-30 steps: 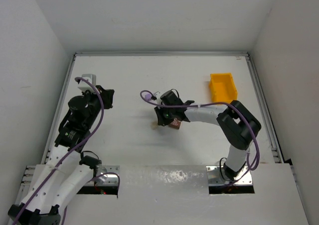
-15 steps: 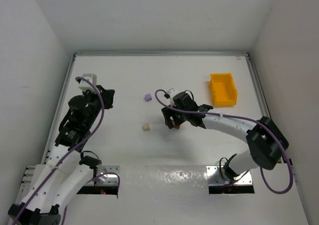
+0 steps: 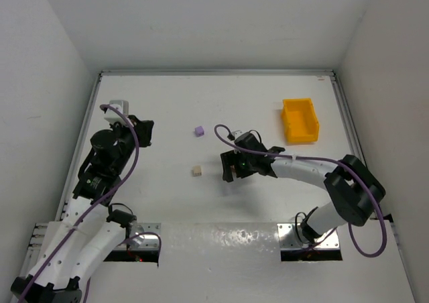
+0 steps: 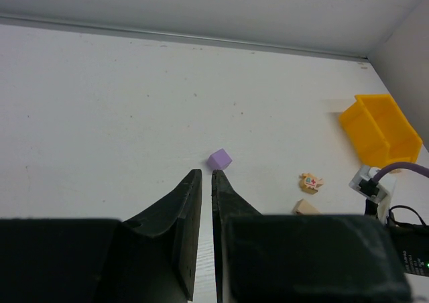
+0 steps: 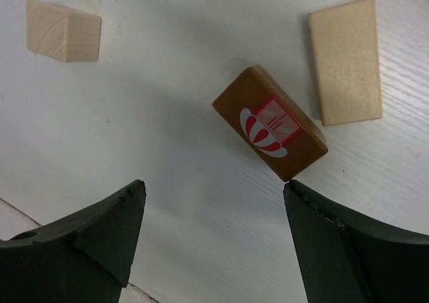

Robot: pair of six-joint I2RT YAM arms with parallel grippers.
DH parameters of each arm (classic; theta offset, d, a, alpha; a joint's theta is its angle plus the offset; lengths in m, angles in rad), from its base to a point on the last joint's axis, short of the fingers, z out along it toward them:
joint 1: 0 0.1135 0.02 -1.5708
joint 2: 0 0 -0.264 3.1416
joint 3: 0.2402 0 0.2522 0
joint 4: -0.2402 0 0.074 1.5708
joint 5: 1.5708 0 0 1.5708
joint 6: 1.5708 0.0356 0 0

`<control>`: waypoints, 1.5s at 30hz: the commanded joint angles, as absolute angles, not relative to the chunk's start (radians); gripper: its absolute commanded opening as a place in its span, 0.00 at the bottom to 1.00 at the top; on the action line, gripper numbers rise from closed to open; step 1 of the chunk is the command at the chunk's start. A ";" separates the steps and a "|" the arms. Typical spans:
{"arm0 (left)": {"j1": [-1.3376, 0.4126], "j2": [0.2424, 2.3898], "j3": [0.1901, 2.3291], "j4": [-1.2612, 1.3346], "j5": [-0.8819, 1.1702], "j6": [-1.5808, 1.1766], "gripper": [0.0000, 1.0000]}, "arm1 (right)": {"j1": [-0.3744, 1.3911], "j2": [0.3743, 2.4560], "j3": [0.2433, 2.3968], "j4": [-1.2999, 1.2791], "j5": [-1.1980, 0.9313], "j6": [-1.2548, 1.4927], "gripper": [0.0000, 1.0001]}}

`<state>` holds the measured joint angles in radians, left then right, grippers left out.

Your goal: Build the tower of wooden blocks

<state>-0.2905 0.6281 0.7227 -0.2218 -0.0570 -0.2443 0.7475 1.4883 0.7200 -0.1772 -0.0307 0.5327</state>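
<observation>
right gripper (image 5: 213, 189) jaws wide apart over brown block (image 5: 271, 123), frame centre; tan slab (image 5: 345, 62) upper right, tan cube (image 5: 64, 29) upper left. left gripper (image 4: 206, 175) jaws together. nothing stacked; next likely lower, clamp block.

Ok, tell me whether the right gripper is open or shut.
Open: the right gripper has its fingers wide apart, the brown block unclamped.
</observation>
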 commanded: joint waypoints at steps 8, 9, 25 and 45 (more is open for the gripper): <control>-0.282 0.607 0.730 -0.179 -0.038 -0.253 0.10 | 0.739 1.595 0.808 -0.121 -0.026 0.523 0.82; -0.282 0.606 0.730 -0.179 -0.038 -0.255 0.10 | 0.739 1.615 0.821 -0.130 -0.011 0.506 0.82; -0.287 0.624 0.733 -0.172 -0.029 -0.255 0.10 | 0.738 1.715 0.959 -0.187 0.046 0.420 0.82; -0.287 0.644 0.738 -0.169 -0.032 -0.255 0.11 | 0.538 1.531 0.845 -0.186 0.005 0.356 0.00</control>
